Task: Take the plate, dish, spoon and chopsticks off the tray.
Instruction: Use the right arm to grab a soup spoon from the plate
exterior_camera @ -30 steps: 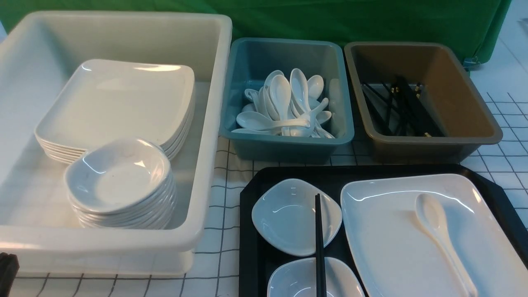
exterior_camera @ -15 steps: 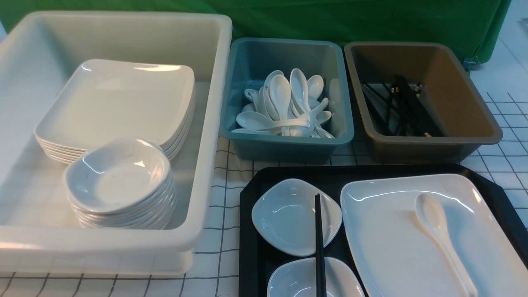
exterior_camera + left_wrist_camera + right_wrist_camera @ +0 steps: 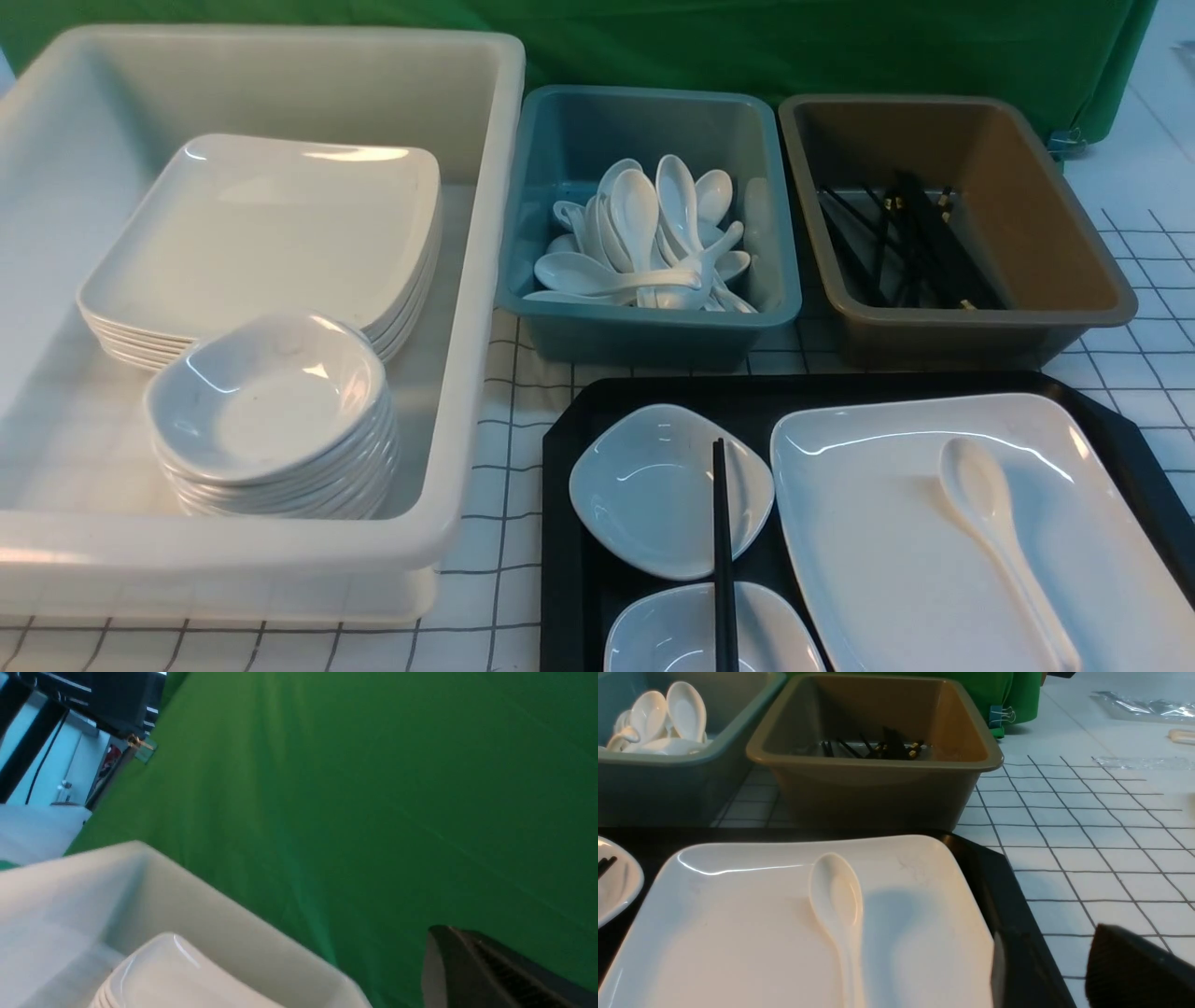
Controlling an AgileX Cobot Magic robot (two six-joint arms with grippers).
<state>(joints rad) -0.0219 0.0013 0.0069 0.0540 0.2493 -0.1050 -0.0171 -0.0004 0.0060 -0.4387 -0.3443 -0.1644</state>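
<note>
the arms show only in their own wrist views. the right gripper is one dark finger at the frame's corner, held low just outside the right rim of the tray and aimed forward across it. its claw is partly parted. the left gripper also shows as a single dark finger. its claw is clenched, and the wrist is tipped so the camera looks over a corner of the white tub onto the green cloth.

in the front view the black tray sits nearest, right of centre on the gridded tablecloth. the large glossy white plate fills the tray's right half. the white spoon lies on the plate with its bowl away from the robot. on the tray's left half are the near dish and the far dish, both small and rounded-square. the thin black chopsticks lie across both.

beyond the tray, the blue bin holds white spoons and the brown bin holds black sticks. the tub stands to the left with a plate stack and a dish stack inside.

only the right wrist view shows clear plastic wrap far off on the table.
</note>
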